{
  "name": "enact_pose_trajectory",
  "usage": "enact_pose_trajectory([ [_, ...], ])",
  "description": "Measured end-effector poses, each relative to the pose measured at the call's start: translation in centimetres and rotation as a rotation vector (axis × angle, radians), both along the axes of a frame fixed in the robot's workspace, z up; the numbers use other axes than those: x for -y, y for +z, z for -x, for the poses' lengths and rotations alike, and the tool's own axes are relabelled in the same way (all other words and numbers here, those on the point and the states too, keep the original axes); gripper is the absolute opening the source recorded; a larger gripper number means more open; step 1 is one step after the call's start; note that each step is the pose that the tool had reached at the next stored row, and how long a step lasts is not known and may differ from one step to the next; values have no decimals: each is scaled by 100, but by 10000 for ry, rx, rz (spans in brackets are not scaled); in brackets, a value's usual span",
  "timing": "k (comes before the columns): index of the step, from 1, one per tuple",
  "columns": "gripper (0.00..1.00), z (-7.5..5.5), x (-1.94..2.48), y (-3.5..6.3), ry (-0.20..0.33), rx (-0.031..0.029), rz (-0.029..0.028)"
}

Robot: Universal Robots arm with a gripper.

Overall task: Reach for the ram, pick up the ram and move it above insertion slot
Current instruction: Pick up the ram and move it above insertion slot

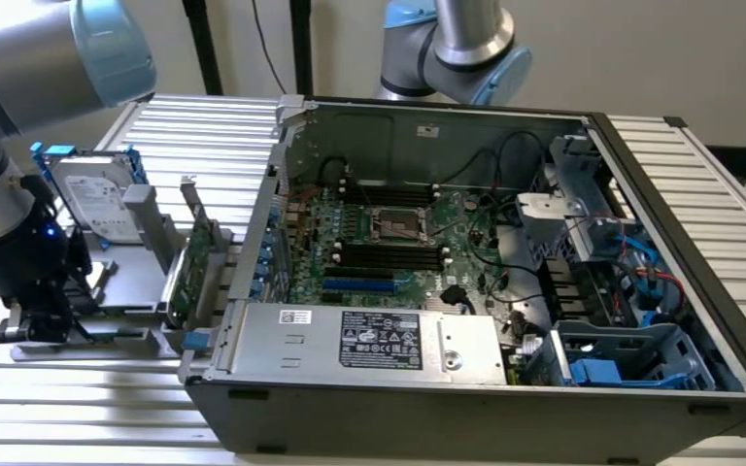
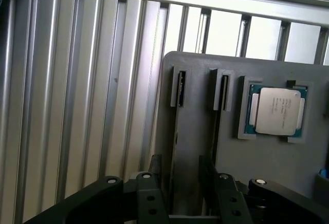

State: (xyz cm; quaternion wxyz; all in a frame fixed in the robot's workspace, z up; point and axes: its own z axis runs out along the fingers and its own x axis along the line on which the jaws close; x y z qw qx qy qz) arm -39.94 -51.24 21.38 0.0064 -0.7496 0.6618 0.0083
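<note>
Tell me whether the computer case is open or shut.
Open. The computer case has no side cover on, and the motherboard and power supply inside are in plain sight.

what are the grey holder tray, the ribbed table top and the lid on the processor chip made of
Grey holder tray: probably moulded or printed plastic, matte and even, with no glints. Ribbed table top: likely aluminium, silvery ribs carrying bright streaks of reflected light. Processor lid: seemingly metal, pale satin silver with faint print on it.
</note>
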Motion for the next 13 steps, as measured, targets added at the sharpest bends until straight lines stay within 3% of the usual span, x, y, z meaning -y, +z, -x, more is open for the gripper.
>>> enact_pose_trajectory([
  [13,42,-18,0,-129,0,-53,1],
])
